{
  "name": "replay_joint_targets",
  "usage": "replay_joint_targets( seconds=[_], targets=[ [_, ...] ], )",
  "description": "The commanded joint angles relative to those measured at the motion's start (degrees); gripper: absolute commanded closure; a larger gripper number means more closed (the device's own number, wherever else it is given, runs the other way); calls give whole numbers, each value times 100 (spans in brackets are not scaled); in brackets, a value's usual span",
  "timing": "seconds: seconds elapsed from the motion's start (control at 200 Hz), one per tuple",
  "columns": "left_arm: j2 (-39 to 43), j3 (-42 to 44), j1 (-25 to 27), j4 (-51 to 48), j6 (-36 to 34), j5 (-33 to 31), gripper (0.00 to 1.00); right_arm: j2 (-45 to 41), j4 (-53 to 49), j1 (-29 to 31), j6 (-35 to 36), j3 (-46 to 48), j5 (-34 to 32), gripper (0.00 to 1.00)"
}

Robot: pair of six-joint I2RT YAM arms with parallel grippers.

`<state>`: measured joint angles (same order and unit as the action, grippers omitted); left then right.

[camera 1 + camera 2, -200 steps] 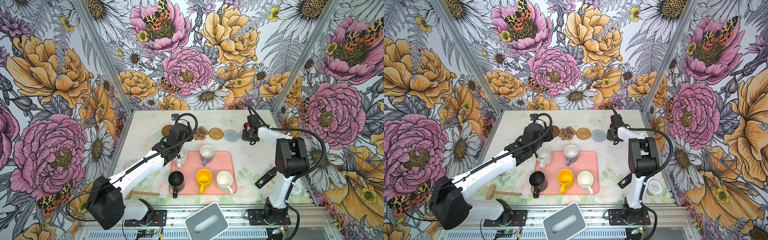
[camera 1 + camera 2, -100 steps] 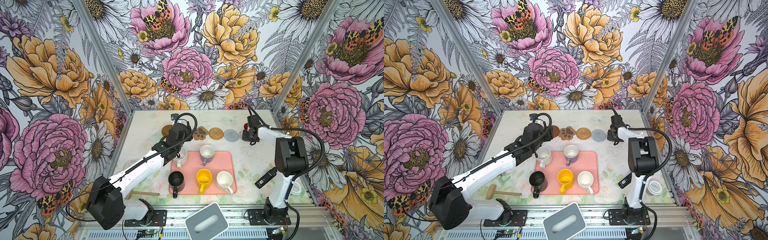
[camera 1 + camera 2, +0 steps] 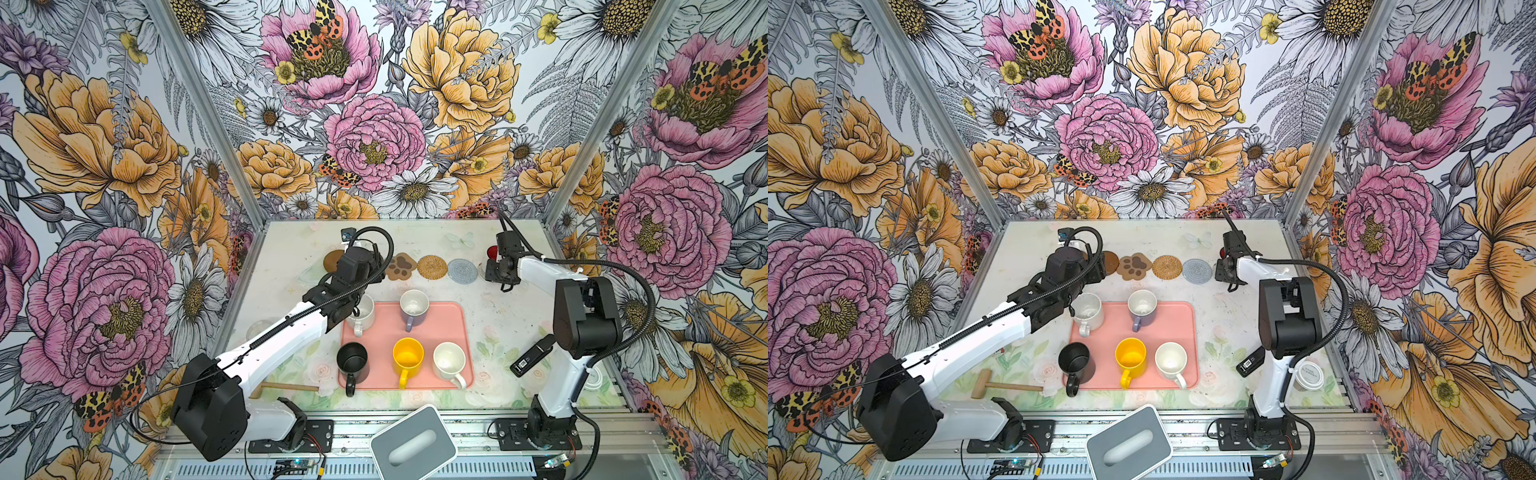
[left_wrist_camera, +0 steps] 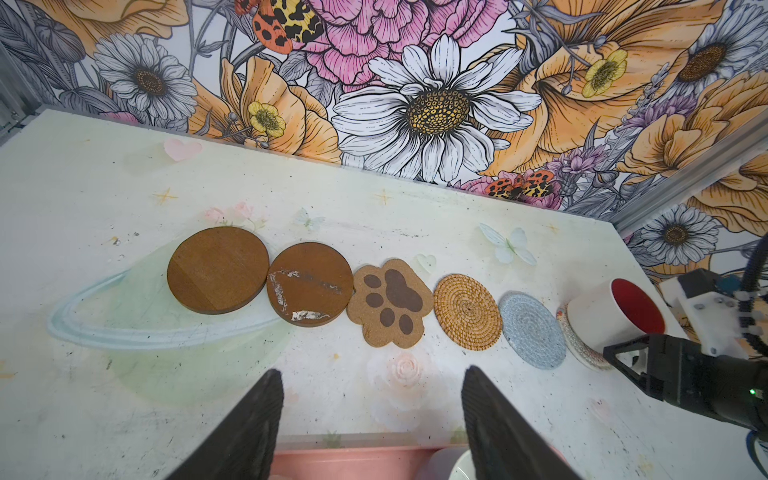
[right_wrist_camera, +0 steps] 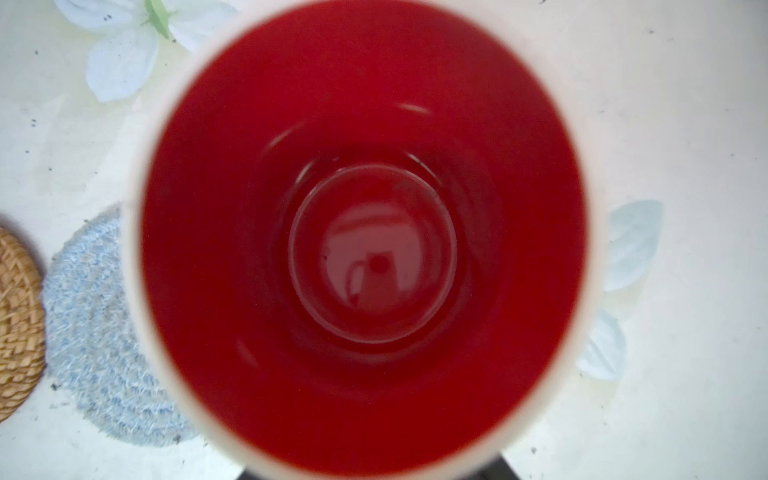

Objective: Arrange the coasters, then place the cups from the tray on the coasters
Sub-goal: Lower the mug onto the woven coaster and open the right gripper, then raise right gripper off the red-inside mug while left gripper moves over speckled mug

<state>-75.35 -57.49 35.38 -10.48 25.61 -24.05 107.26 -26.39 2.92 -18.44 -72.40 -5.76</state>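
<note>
The red-lined mug (image 4: pixel 611 316) stands upright on the lacy coaster (image 4: pixel 575 340) at the right end of the far row, and the coaster's edge shows only on the mug's left and near side, so I judge it seated a little off centre but fully carried. Just left of it lies the grey-blue mat (image 4: pixel 532 330), touching or nearly touching the lacy one, then the rattan round (image 4: pixel 467 311), the paw (image 4: pixel 390 303) and the two brown discs (image 4: pixel 309 284) (image 4: pixel 218 270), all bare. My right hand (image 3: pixel 498 277) hangs close over the mug's near side. I cannot tell whether it grips or has let go, since the mug fills the right wrist view and hides the fingers. I take the step to be the release. To do it well I would open fully, then rise straight up before pulling back, so that no finger catches the rim or handle and drags mug and coaster into the grey-blue mat. Five cups wait on the tray (image 3: pixel 440 328) in the near middle of the surface. My left hand (image 4: pixel 372 374) hovers between row and tray, spread wide and empty, well placed for the white cup (image 3: pixel 361 311) below it.
</note>
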Motion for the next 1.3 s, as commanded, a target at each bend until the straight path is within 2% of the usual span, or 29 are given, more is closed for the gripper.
replay_joint_targets(
  seconds=[0.0, 0.165, 0.26, 0.48, 0.661, 1.021, 1.296],
  targets=[
    [224, 105, -57, 46, 65, -135, 30, -650, 117, -20, -149, 184, -179, 47],
    [343, 266, -66, 212, 6, -126, 30, -1664, 116, 437, -173, 612, -1107, 46],
    [354, 248, -93, 174, 11, -126, 30, -2207, 117, 767, -292, 701, -1304, 44],
    [419, 232, -92, 80, 73, 5, 31, -2974, 341, 1483, -1201, 689, -984, 44],
    [627, 267, -94, -60, 111, -2, 31, -3084, 1405, 2026, -1698, 1141, -370, 44],
    [741, 180, -83, -628, 137, -12, 31, -3090, 2499, 2400, -1766, 1795, 54, 44],
    [675, -63, -32, -1801, 115, -16, 31, -3340, 2777, 2405, -1726, 2091, 186, 42]
  ],
)
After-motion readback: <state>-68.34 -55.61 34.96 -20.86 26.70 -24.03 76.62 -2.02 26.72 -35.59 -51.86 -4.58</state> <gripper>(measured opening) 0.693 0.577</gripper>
